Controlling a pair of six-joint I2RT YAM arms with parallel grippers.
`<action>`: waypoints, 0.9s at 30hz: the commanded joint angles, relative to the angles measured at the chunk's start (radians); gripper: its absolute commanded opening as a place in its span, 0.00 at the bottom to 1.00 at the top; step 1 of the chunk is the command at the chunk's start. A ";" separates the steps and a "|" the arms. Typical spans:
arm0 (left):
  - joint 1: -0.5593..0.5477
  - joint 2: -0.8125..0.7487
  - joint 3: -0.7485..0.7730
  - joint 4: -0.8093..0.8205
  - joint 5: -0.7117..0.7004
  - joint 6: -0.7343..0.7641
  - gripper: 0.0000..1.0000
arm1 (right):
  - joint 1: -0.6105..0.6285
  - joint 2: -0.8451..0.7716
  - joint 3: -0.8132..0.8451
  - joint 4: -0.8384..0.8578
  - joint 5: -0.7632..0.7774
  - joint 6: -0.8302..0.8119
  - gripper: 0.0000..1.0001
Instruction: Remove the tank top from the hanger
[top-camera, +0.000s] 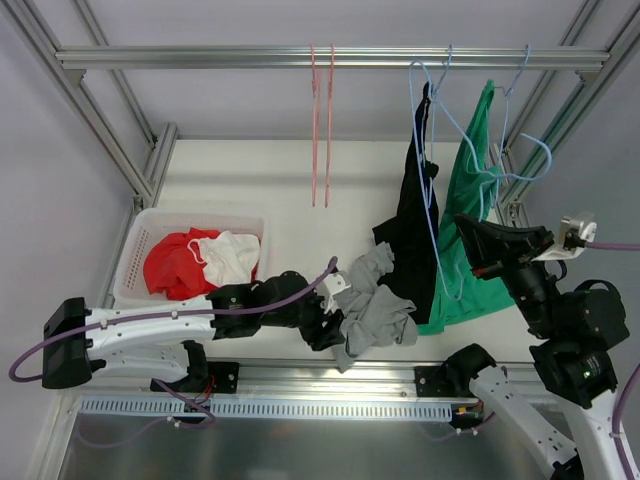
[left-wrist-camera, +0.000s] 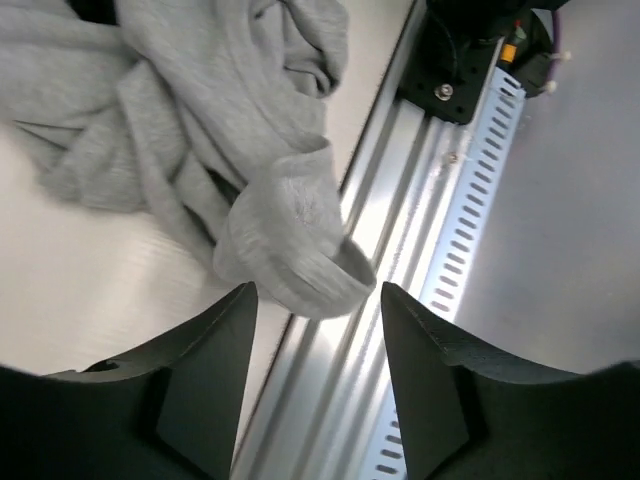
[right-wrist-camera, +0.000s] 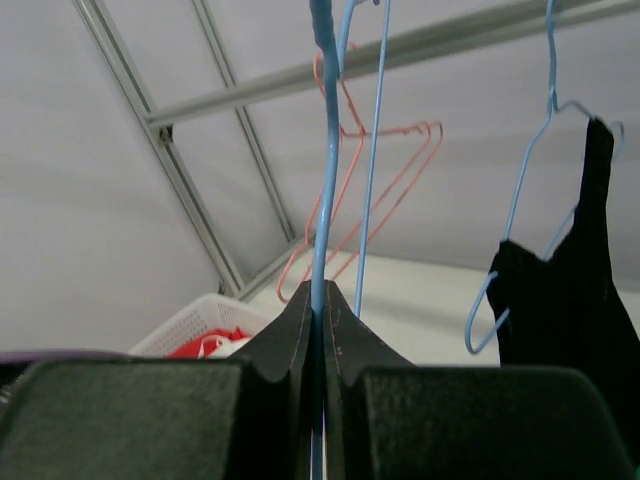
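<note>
**Left claw** (left-wrist-camera: 318, 295): the jaws stand apart and grip nothing. The grey tank top (left-wrist-camera: 200, 130) lies crumpled on the table (top-camera: 300, 170), off any hanger. One rolled fold of it hangs just ahead of the finger gap and is not pinched. On one side of the fingers, the aluminium rail (left-wrist-camera: 400, 210) of the near table edge runs close by, with the slotted duct (left-wrist-camera: 478, 200) beyond it (little room on that side). On the other side of the fingers there is bare tabletop.

**Right claw** (right-wrist-camera: 318, 290): the jaws are clenched on the wire of a blue hanger (right-wrist-camera: 320, 180). The wire rises straight from the fingertips toward the overhead bar (right-wrist-camera: 480, 35).

- A black garment (right-wrist-camera: 570, 300) hangs on a second blue hanger to this claw's side, apart from the fingers.
- In the top view, a green garment (top-camera: 470, 260) hangs just beside the claw.
- The black garment falls between this claw and the tank top.

**Clearances:** the pink hangers (top-camera: 320, 130) hang well apart from both claws, over open table. The basket (top-camera: 135, 250) sits back along the left arm, well apart from the left claw.
</note>
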 joint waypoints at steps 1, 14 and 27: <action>-0.004 -0.098 -0.023 0.038 -0.123 -0.067 0.70 | 0.002 0.092 0.060 -0.362 -0.025 0.000 0.00; -0.004 -0.255 -0.071 -0.027 -0.178 -0.087 0.99 | 0.166 0.781 0.665 -0.456 0.370 -0.142 0.00; -0.004 -0.278 -0.103 -0.032 -0.206 -0.159 0.99 | 0.181 1.278 1.074 -0.442 0.455 -0.186 0.00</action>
